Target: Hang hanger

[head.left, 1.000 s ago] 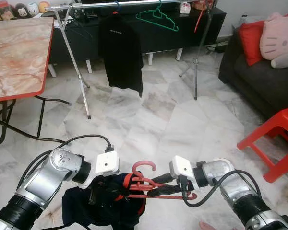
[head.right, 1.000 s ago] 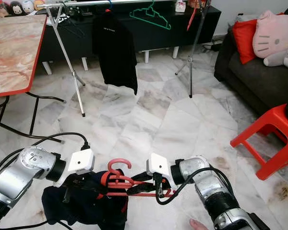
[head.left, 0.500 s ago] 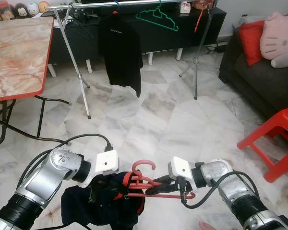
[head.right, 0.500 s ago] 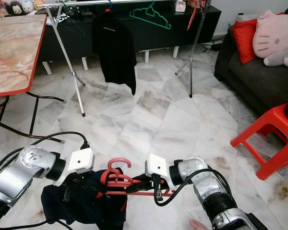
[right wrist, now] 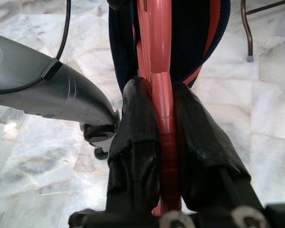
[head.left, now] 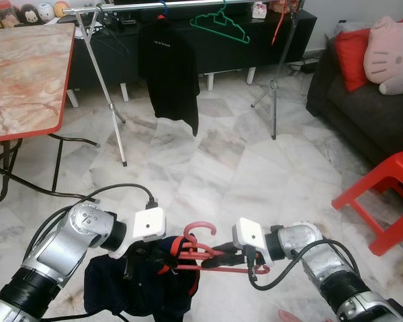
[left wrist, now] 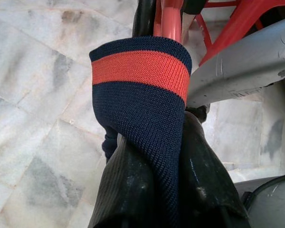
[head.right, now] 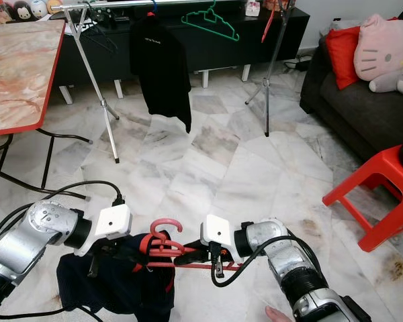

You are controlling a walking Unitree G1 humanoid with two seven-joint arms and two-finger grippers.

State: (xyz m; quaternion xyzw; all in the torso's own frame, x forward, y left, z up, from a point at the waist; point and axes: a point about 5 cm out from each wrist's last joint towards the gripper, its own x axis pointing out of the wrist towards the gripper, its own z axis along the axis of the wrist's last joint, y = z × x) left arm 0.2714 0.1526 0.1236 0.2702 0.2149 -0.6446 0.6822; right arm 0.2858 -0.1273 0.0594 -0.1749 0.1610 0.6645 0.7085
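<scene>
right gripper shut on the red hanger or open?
Shut. In the right wrist view both fingers press against the red hanger bar from either side, no gap; the right gripper holds it low before the robot.

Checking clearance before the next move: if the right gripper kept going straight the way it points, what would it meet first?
The right gripper, shut on the red hanger, points toward the left gripper. It would likely meet the navy garment bunched on the hanger first; depth is unclear.
</scene>
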